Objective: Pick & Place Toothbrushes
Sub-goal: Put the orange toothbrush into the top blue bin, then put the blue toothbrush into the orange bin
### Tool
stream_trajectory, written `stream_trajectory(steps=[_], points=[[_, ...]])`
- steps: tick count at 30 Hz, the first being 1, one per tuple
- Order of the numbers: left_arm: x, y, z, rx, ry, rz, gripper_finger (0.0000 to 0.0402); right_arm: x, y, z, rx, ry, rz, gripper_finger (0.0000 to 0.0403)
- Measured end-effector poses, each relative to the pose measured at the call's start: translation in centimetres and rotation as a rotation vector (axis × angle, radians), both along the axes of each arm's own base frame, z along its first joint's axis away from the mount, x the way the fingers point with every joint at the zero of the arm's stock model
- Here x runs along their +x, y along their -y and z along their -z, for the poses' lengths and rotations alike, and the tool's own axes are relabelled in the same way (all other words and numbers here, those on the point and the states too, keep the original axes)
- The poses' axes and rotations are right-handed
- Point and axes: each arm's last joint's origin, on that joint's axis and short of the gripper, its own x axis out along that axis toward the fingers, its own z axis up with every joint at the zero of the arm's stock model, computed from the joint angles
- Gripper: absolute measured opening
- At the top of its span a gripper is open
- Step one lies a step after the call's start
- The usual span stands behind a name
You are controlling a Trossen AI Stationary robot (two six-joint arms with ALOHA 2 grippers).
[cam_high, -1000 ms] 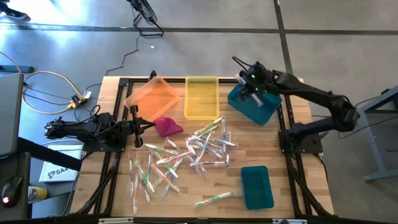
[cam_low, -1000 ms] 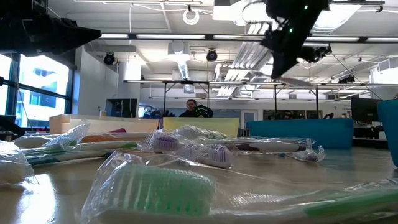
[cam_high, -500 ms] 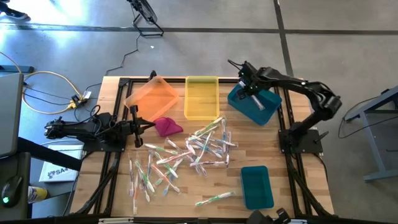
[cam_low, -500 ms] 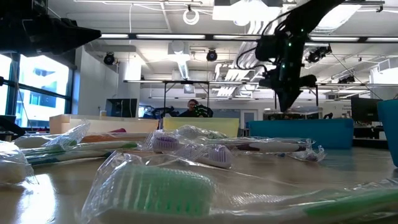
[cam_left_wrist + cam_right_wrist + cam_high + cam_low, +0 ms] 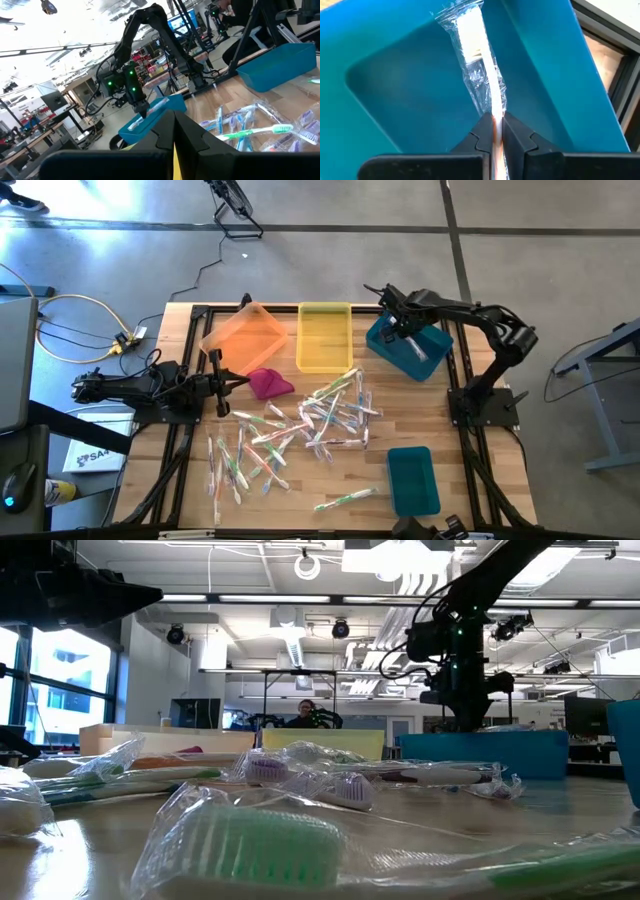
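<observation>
My right gripper (image 5: 401, 330) is at the far right of the table, dipped into a tilted teal bin (image 5: 420, 355) and shut on a white toothbrush (image 5: 479, 65) in a clear wrapper. In the low view the gripper (image 5: 462, 718) stands just behind the bin's wall (image 5: 500, 755). Many wrapped toothbrushes (image 5: 325, 415) lie scattered over the middle of the table, more of them (image 5: 240, 460) toward its near left. My left gripper (image 5: 222, 380) rests shut at the left edge, holding nothing. My right gripper pinches the wrapped toothbrush's handle (image 5: 495, 117) between its two fingers, which come steeply from above. The brush reaches out past the fingertips, its bristle head (image 5: 469, 30) over the inside of the teal bin. Whether the brush touches the bin, I cannot tell.
An orange bin (image 5: 243, 335) and a yellow bin (image 5: 323, 335) stand at the far edge. A magenta cloth lump (image 5: 268, 383) lies just in front of my left gripper. A second teal bin (image 5: 412, 478) sits near right, with one toothbrush (image 5: 345, 498) beside it.
My right gripper has sunk from well above the table down into the far teal bin, tipping from a slant to point steeply down. It has stayed shut on the white toothbrush, which has gone down with it.
</observation>
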Motion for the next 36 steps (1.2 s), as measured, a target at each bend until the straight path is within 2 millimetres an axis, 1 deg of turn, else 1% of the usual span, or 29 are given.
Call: stream_trajectory(steps=[5,11,20,24,29,32,36], points=[[0.0,0.0,0.0,0.000,0.000,0.000,0.0000,0.0,0.0,0.0,0.006,0.004,0.005,0.0015],[0.0,0.0,0.0,0.000,0.000,0.000,0.0000,0.0,0.0,0.0,0.006,0.003,0.005,0.0048],[0.0,0.0,0.0,0.000,-0.001,0.000,0.0000,0.0,0.1,0.0,-0.004,0.003,-0.005,0.0056],[0.0,0.0,0.0,0.000,-0.003,0.000,0.0000,0.2,0.1,0.0,-0.002,0.025,-0.025,0.0044],[0.0,0.0,0.1,0.000,-0.007,0.001,0.0000,0.4,0.2,0.0,-0.006,0.029,-0.067,0.0008],[0.0,0.0,0.1,0.000,-0.007,0.001,0.0000,0.4,0.1,-0.2,-0.009,0.028,-0.084,0.0003],[0.0,0.0,0.1,0.000,-0.007,0.001,0.0000,0.5,-0.5,-1.2,-0.033,0.048,-0.120,0.0003]])
